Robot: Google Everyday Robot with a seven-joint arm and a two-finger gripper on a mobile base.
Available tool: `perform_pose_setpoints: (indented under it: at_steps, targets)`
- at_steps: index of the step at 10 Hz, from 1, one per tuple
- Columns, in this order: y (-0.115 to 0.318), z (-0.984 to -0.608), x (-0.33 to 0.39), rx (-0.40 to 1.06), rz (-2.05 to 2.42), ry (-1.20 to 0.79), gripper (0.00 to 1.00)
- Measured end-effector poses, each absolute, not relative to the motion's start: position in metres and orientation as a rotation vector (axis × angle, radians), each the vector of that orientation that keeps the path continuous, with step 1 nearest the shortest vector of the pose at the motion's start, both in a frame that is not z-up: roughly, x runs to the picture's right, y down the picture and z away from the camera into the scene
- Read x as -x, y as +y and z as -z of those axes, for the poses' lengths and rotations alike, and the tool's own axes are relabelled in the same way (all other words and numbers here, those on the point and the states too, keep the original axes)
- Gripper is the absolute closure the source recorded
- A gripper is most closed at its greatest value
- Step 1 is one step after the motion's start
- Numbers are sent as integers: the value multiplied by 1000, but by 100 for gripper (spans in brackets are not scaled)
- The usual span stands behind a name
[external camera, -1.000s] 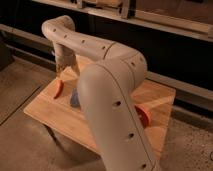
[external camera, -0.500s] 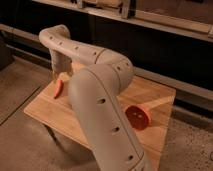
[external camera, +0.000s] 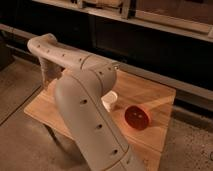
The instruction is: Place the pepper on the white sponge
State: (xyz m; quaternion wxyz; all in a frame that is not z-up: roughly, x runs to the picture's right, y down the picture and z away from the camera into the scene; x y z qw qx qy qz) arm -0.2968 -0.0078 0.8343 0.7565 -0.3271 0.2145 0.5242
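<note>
- The pepper cannot be seen. It is probably hidden behind the arm, on the left part of the table, but that cannot be told for sure.
- The white sponge is not seen either, so it cannot be said how close the two are. The pepper does not look to be placed yet.
- Nearest, the thick pale arm [external camera: 87, 120] fills the middle of the view. It is bent up and over the table, most likely so that the gripper can be brought down from above.
- The wooden table [external camera: 160, 100] is under the arm, and its right side is bare wood.
- A red bowl [external camera: 137, 117] is set on the right part of the table, well apart from the gripper. It is round and wide, so it should not be mixed up with the pepper.
- A white paper cup [external camera: 111, 101] is stood upright just beside the arm, left of the bowl and half hidden by the arm. It is not the sponge and should be left alone.
- Farther back, the gripper [external camera: 50, 82] is hung low over the far left part of the table, at the end of the arm. Its jaws are partly open, probably so the thin pepper can fit between them. Nothing can be seen held in them.
- Farthest back, a dark shelf [external camera: 150, 22] is seen behind the table.
</note>
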Motion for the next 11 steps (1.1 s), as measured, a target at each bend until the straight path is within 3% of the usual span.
perform_pose_setpoints:
  at_steps: [5,11]
  targets:
    - [-25,-859,333,588,-1066,406,35]
    - [-54,-876,329,526,-1143,365,35]
